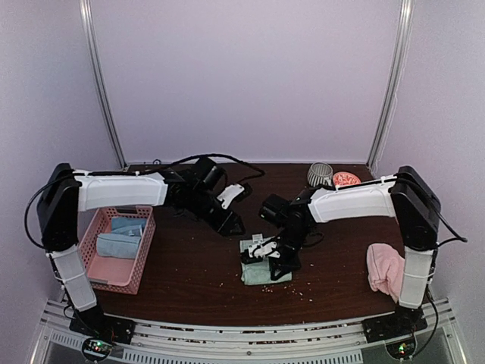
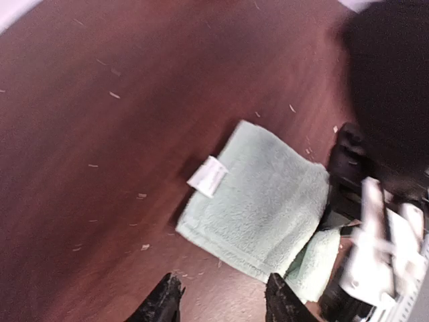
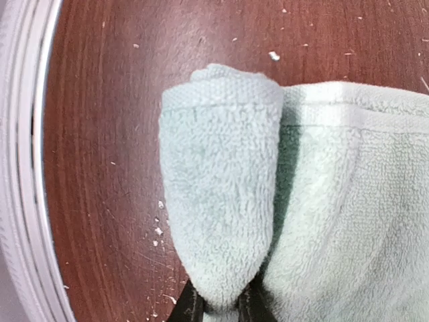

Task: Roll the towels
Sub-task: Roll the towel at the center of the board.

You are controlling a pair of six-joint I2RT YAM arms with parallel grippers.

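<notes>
The mint green towel (image 1: 267,273) lies on the dark table in front of the middle. In the right wrist view its near edge is rolled into a tube (image 3: 221,194), and the rest lies flat (image 3: 355,215). My right gripper (image 3: 216,310) is shut on the rolled edge; from above it sits on the towel (image 1: 267,256). My left gripper (image 2: 222,303) is open and empty, hovering just off the towel's (image 2: 261,201) far side, near its white tag (image 2: 208,176); from above it is left of and behind the towel (image 1: 229,224). The pink towel (image 1: 386,269) lies crumpled at the right front edge.
A pink basket (image 1: 97,271) holding pale blue cloths (image 1: 120,241) stands at the left. A striped mug (image 1: 320,174) and a red bowl (image 1: 346,179) stand at the back right. Crumbs are scattered over the table. The right arm's body (image 2: 375,255) is close beside the towel.
</notes>
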